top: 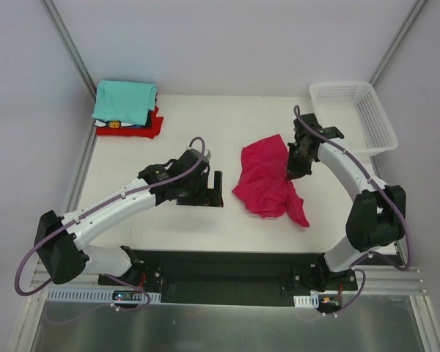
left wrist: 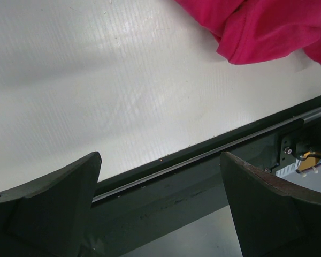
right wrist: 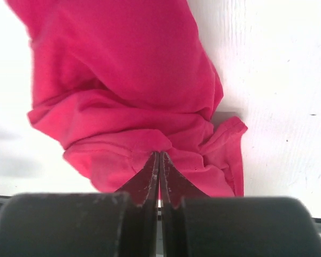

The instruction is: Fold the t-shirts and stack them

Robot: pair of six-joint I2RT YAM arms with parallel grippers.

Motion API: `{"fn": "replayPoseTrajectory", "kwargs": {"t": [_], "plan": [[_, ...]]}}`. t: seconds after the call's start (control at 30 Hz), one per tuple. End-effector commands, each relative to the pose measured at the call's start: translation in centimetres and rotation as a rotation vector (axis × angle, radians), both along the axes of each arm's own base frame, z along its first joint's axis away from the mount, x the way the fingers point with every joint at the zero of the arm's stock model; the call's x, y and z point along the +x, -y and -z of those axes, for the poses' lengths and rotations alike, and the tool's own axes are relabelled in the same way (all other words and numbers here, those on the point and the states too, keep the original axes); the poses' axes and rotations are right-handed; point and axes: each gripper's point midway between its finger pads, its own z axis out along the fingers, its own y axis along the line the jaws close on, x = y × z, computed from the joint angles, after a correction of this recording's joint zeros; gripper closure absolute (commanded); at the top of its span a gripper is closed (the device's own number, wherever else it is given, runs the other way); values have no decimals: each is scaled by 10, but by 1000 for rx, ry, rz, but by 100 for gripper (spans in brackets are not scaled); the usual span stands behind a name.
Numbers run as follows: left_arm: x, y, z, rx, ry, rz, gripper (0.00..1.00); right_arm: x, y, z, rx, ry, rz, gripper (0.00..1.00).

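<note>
Where the white worktop [top: 183, 125] spreads before us, the magenta t-shirt [top: 268, 187] lies crumpled right of centre, a fold pinched tight in our right fingers [top: 291, 174]. Far left, a teal t-shirt [top: 123, 100] tops a red t-shirt [top: 154, 126] in a folded stack. Our left fingers [top: 215, 191] gape wide, holding nothing, near the magenta cloth.

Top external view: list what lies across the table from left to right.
In order: folded t-shirt stack → left gripper, open → magenta t-shirt → white mesh basket. The right gripper overlaps the magenta t-shirt, so it is left out.
</note>
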Motion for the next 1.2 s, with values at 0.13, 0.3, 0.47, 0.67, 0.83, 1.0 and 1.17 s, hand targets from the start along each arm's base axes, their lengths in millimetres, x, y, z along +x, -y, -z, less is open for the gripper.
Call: {"fn": "replayPoseTrajectory", "kwargs": {"t": [0.13, 0.3, 0.47, 0.67, 0.83, 1.0, 1.17], "plan": [[1, 2, 1, 19, 3, 9, 7, 17, -5, -150, 0, 419, -51, 99], [2, 3, -2, 12, 7, 12, 7, 25, -2, -226, 20, 713, -67, 99], [1, 3, -5, 3, 14, 13, 7, 20, 17, -297, 34, 996, 15, 99], [0, 2, -7, -4, 17, 10, 7, 6, 23, -306, 61, 1035, 55, 99], [1, 1, -8, -2, 22, 13, 7, -16, -18, -274, 237, 940, -138, 99], [4, 9, -8, -2, 10, 22, 7, -51, -83, -235, 366, 694, -471, 99], [9, 7, -7, 15, 23, 8, 8, -96, -125, -225, 449, 561, -719, 99]]}}
